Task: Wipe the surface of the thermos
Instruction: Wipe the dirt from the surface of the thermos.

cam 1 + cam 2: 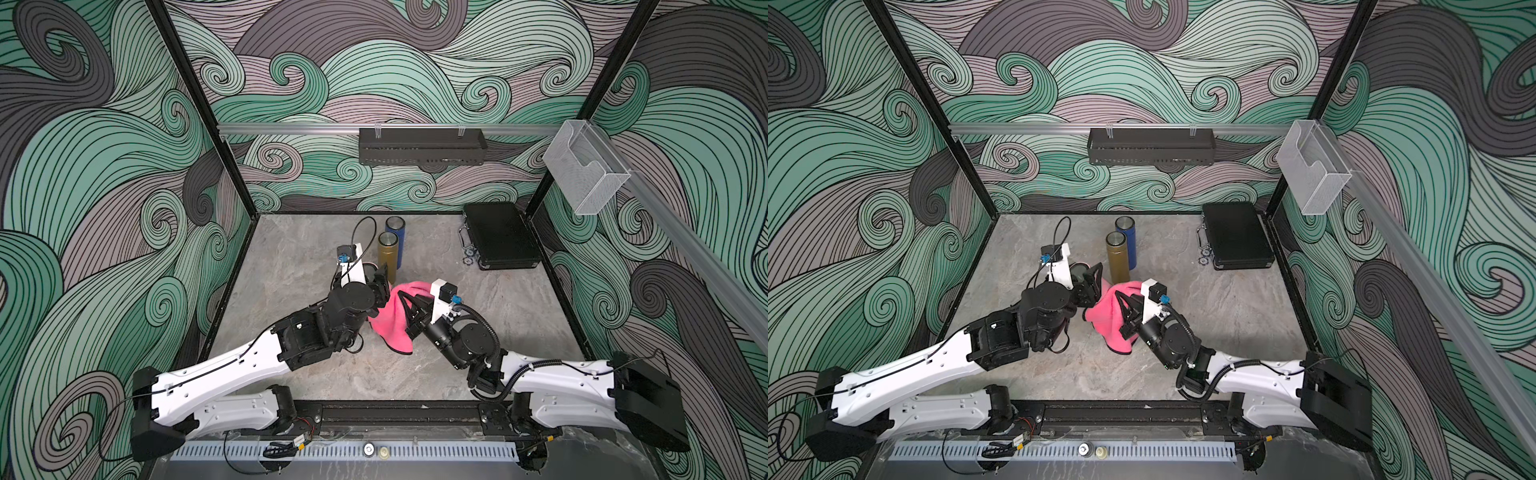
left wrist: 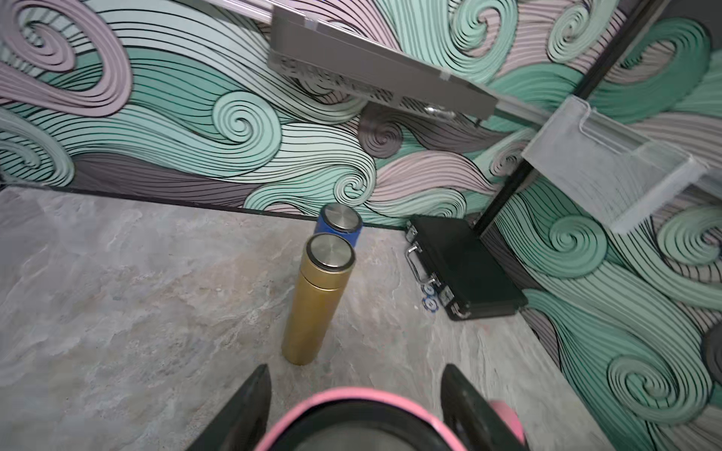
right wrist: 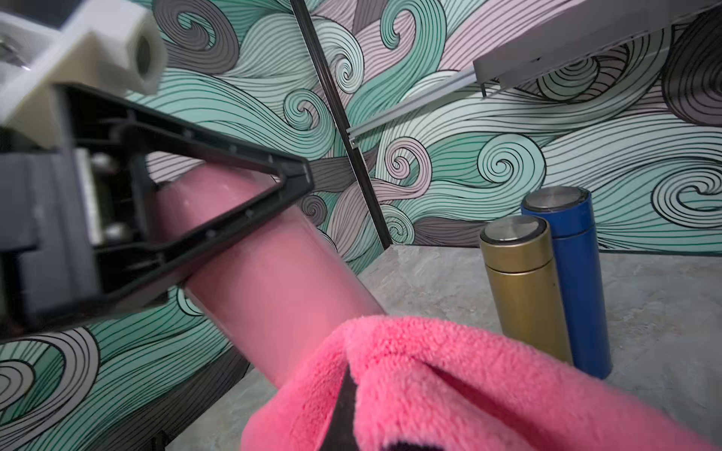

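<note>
Mid-surface (image 1: 519, 332): left fingers (image 2: 250, 406) clamp the pink thermos (image 3: 265, 281), tilted clear of the surface; right fingers (image 3: 345, 406) pinch the cloth (image 3: 469, 371) against its free end. Wiping appears to be in hand. The next move calls for strokes along the bare body. Gold thermos (image 2: 312, 308) and blue thermos (image 3: 578, 281) stand close together, toward the far edge.

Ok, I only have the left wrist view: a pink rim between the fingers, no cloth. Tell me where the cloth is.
Observer: The pink cloth is bunched in the right end effector, which is shut on it, right beside the left end effector.
Operator: Say whether it touches the thermos.
Observer: Yes. In the right wrist view it drapes over the pink thermos at the end away from the left end effector.
Operator: Name the bare part.
Observer: The body between the left fingers and the cloth is uncovered.
</note>
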Action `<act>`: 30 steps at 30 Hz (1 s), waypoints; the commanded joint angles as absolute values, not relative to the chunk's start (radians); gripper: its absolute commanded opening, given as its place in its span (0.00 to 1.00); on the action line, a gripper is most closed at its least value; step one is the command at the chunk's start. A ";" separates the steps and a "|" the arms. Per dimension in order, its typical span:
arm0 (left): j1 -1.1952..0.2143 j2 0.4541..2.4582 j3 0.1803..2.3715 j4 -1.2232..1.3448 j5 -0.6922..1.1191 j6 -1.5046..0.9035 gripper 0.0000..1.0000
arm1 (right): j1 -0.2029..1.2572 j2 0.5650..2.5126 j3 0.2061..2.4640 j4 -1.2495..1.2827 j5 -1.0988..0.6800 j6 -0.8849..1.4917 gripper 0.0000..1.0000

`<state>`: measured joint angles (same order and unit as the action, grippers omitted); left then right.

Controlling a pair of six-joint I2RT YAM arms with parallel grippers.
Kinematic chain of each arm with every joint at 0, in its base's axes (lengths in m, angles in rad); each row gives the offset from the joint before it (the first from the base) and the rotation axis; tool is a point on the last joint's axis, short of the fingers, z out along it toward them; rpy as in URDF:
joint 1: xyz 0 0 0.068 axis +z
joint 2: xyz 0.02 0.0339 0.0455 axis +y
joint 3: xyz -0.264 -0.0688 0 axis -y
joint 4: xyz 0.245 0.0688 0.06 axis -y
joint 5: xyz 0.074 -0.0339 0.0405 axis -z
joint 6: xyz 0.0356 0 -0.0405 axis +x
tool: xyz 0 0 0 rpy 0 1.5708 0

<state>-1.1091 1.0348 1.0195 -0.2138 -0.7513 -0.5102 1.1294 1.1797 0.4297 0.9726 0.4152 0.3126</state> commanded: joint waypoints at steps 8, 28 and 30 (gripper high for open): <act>-1.114 0.988 1.002 0.017 -0.305 -0.242 0.00 | 1.077 1.106 0.444 0.830 0.366 0.368 0.00; -1.101 0.956 0.905 0.056 0.021 -0.082 0.00 | 1.045 0.970 0.341 0.786 0.250 0.507 0.00; -1.097 0.927 0.848 0.098 0.082 -0.053 0.00 | 1.042 0.851 0.363 0.672 0.260 0.448 0.00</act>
